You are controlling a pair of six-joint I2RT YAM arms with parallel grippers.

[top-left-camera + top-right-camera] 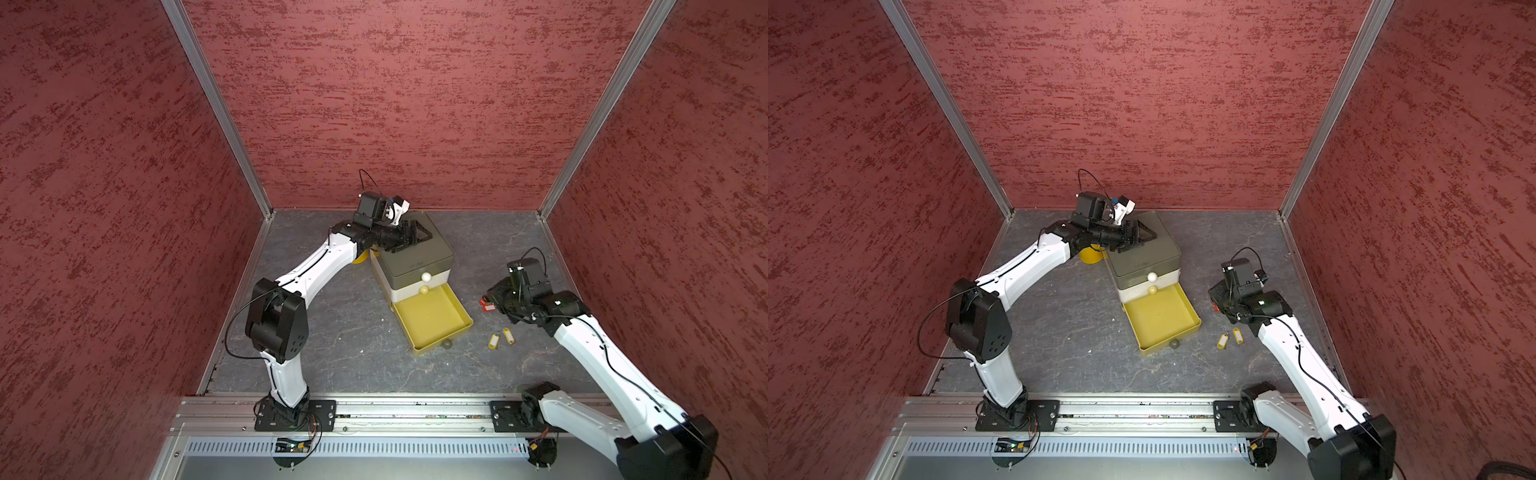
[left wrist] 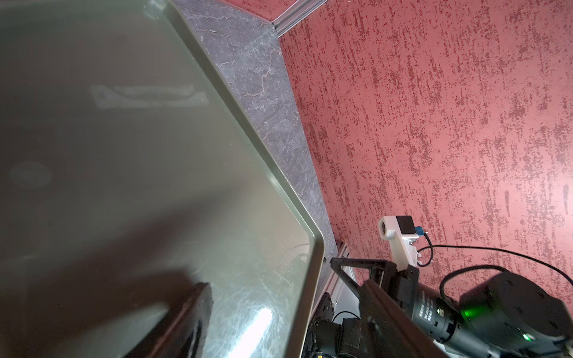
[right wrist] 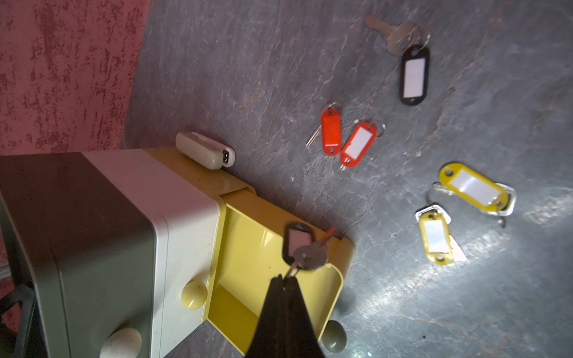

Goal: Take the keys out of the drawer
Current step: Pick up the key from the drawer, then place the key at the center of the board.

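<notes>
Key with black tag is the one in hand; the other keys are already out on the tabletop. Left end effector lies on top of the drawer unit with its jaws wide and nothing between them, apparently pinning the unit down. Yellow drawer is pulled out and bare in both top views. Right end effector is clamped on the hanging key, pinched at the ring end as far as I can tell, and the tag and blade dangle free. The wrist view shows the key against the drawer's corner. The top views put that arm's tip beside the drawer, roughly over the two red-tag keys. Further right lie a second black-tag key and two yellow-tag keys, all apart from the drawer. The step in hand is probably the set-down. Move sideways slowly, because the dangling key will swing. Pick a bare patch between the red and yellow tags and not on top of them. Go low until the tag touches the tabletop, then open, or the key may bounce or skid back toward the drawer. The left should steady the unit until the release is done.
</notes>
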